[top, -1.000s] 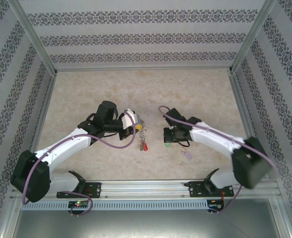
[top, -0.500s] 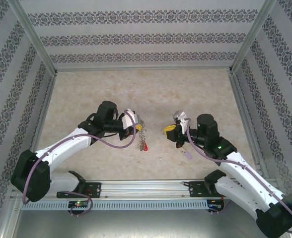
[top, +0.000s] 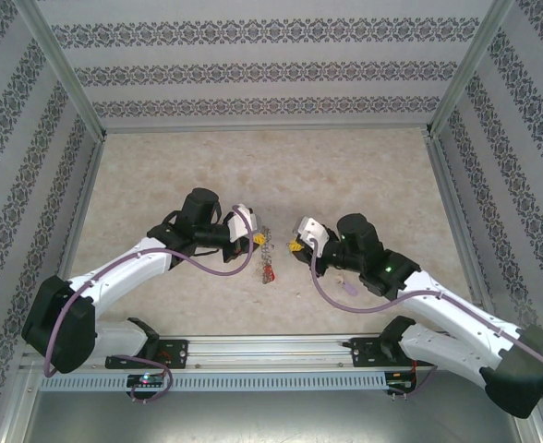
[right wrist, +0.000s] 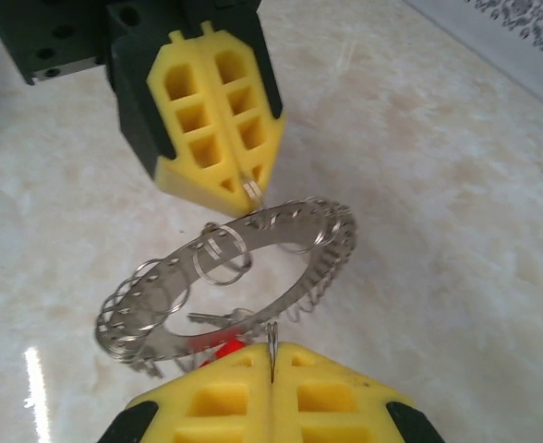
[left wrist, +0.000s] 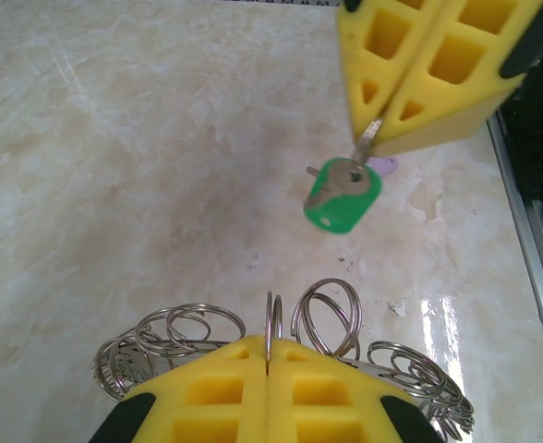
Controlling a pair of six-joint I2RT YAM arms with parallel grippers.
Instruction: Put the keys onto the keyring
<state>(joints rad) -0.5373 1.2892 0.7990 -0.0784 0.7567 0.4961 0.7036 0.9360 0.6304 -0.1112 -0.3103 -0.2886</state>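
The keyring (right wrist: pixel 281 231), a flat grey ring fringed with wire loops, is held off the table, with my left gripper (right wrist: pixel 250 185) shut on one of its loops (left wrist: pixel 271 318). Facing it, my right gripper (left wrist: pixel 375 138) is shut on the small metal ring of the green key (left wrist: pixel 343 194), which dangles below its pads. In the top view the left gripper (top: pixel 247 238) and right gripper (top: pixel 296 245) sit a short gap apart, with the keyring (top: pixel 264 245) between them. A red key (top: pixel 271 274) sits just under the keyring's near edge. The lilac key (top: pixel 348 289) lies on the table.
The marble-patterned table (top: pixel 161 175) has patterned walls on three sides and a metal rail (top: pixel 271 349) along its near edge.
My right arm has swung in leftward from the green key's spot, lifting that key off the table and bringing it close to the keyring. The left arm has held still.
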